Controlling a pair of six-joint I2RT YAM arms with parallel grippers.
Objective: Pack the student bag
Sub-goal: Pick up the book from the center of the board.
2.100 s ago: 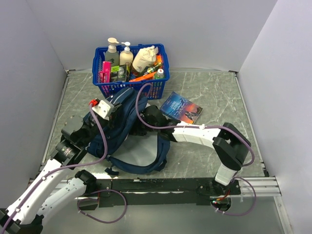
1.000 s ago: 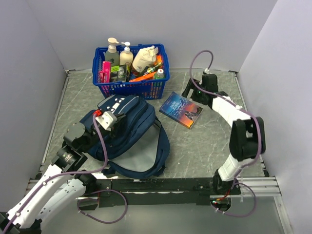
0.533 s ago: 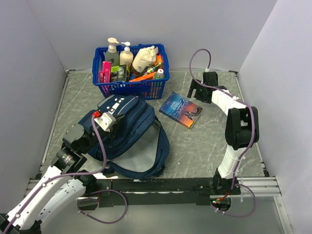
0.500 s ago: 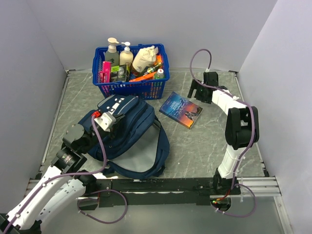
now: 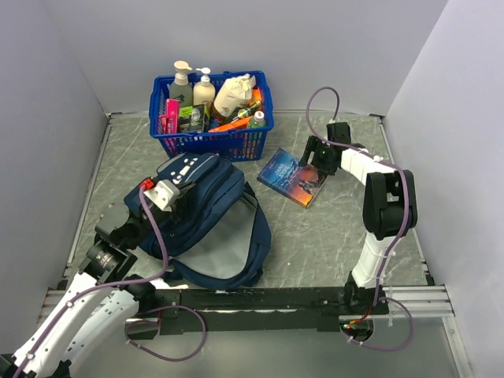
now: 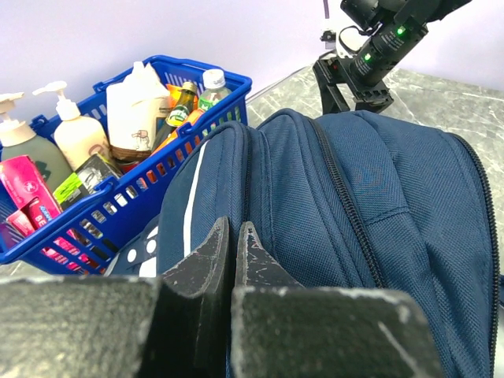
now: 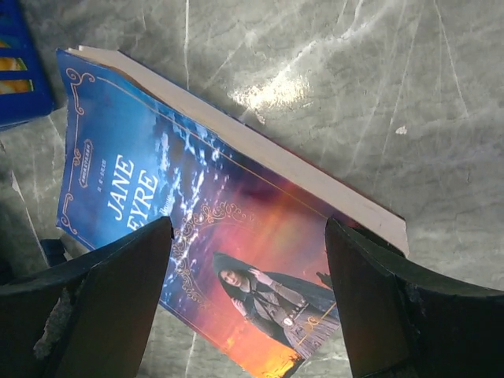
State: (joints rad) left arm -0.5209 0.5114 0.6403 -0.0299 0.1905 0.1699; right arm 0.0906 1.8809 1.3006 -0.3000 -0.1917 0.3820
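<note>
The student bag (image 5: 209, 220), a navy backpack, lies left of centre on the marble table; in the left wrist view the student bag (image 6: 346, 181) fills the centre and right. My left gripper (image 5: 160, 193) sits at its upper left edge. Its jaws (image 6: 234, 230) are shut against the bag's fabric beside the pale stripe. A paperback book (image 5: 293, 177) with a blue and orange cover lies right of the bag. My right gripper (image 5: 309, 162) hovers open over the book's right end. The book (image 7: 197, 220) lies flat between the spread fingers (image 7: 118, 299), untouched.
A blue mesh basket (image 5: 211, 135) of bottles and packets stands at the back, just behind the bag; the basket (image 6: 197, 67) also shows in the left wrist view. Grey walls close in the table on three sides. The bag's straps (image 5: 189, 276) trail toward the near edge.
My right gripper has come down and left onto the book's right end, jaws wide open. My left gripper has drawn the bag's top edge a little left, shifting the bag.
</note>
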